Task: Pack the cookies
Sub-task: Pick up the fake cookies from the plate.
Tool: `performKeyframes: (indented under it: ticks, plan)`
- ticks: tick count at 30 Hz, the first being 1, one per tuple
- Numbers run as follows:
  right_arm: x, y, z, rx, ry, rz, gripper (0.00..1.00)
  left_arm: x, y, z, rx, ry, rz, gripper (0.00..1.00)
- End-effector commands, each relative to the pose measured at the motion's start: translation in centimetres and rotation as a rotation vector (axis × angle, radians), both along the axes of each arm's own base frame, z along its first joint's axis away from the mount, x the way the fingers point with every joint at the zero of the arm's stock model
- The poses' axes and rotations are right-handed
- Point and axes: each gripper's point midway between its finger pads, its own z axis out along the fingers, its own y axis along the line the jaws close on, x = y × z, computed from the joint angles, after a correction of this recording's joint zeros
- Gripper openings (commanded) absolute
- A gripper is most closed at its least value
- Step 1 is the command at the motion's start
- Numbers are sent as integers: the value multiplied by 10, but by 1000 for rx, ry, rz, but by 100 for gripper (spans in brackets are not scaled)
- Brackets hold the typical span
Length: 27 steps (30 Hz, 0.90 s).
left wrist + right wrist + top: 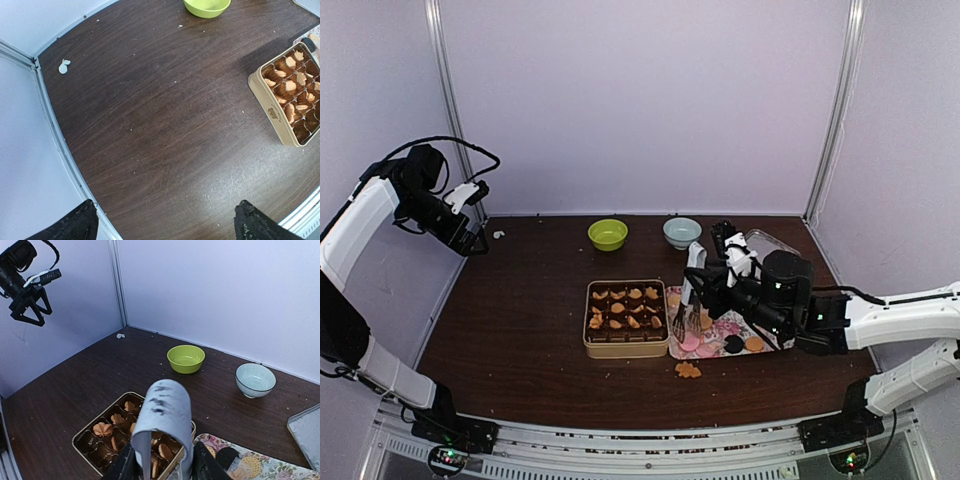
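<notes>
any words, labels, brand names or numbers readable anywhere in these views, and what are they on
No text reads clearly in any view.
tan tin: small dark emblem on its side wall, too blurred to read.
grey tongs: dark marks on the bent top, too blurred to tell whether they are letters.

Green bowl (pixel 607 234) — pale bowl (pixel 682 232) nr it.

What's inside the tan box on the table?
The tan tin holds dark paper cups, many with orange cookies in them. From the right wrist view, the right gripper and its grey tongs hide the nearest cups.
</notes>
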Motion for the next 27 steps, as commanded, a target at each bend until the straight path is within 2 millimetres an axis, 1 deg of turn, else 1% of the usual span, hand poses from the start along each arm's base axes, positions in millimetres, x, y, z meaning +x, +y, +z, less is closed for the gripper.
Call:
performKeyframes:
  ticks: [1, 5, 10, 12, 18, 19, 24, 27]
  plan:
    - [12, -7, 5, 36, -53, -73, 38, 0, -3, 13, -2, -42, -18, 98]
    - [12, -9, 3, 40, -64, -84, 40, 0, -3, 13, 0, -42, -19, 98]
    - [10, -13, -9, 20, -49, -83, 39, 2, -3, 14, -2, -43, -18, 98]
    - [9, -14, -12, 21, -40, -80, 35, 2, -3, 14, -6, -44, -17, 98]
    - [8, -22, -13, 28, -28, -104, 16, 2, -4, 14, -7, -41, -17, 98]
    - [8, -24, -12, 26, -29, -113, 14, 2, -3, 14, -6, -43, -16, 98]
    - [13, -29, -8, 27, -35, -135, 12, 2, -4, 13, -7, -40, -17, 98]
    - [16, -31, 2, 56, -43, -146, 5, 2, -4, 13, -10, -39, -17, 98]
